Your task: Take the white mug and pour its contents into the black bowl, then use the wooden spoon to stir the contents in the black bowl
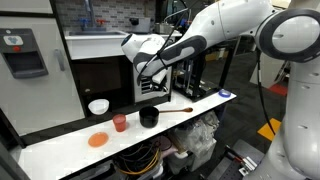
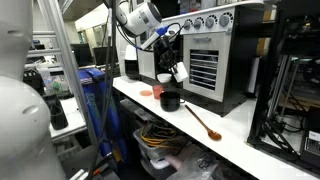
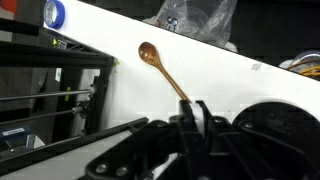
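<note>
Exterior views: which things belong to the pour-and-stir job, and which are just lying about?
In the job:
- white mug, held up above the black bowl
- black bowl
- wooden spoon, lying next to the black bowl

Lying about:
- red cup
- orange disc
- wide white bowl

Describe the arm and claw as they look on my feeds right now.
The large white robot arm is built of thick, rounded, glossy segments with darker bands at the joints. A dark strip, perhaps a cable, runs along the underside of its last white link. At the end sits the black mechanical claw, blocky, with two slim dark fingers. No markings are legible.
</note>
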Robot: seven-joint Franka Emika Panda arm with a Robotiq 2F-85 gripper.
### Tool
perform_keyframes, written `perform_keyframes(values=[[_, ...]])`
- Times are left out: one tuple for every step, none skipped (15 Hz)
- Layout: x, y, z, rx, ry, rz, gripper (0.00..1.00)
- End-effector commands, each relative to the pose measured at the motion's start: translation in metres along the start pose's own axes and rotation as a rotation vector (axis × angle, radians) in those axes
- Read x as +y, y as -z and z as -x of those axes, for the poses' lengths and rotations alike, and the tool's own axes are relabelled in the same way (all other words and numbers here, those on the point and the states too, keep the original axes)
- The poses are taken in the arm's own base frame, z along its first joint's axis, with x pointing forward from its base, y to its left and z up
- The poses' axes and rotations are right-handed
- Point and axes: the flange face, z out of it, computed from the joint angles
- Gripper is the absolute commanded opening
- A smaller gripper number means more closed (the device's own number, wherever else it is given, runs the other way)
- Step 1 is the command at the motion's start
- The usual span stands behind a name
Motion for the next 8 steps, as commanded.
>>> perform_keyframes(values=[[0.022,-0.006,0.023,0.064,-0.103,-0.069,0.02],[0.027,-0.009,0.027,0.076,-0.133,-0.08,0.02],[0.032,-0.012,0.031,0.084,-0.161,-0.089,0.02],[0.037,-0.015,0.036,0.093,-0.193,-0.099,0.02],[0.043,-0.018,0.039,0.103,-0.224,-0.109,0.02],[0.048,-0.022,0.043,0.108,-0.254,-0.123,0.02],[0.053,-0.027,0.046,0.113,-0.284,-0.131,0.02],[0.058,-0.031,0.049,0.115,-0.312,-0.145,0.02]])
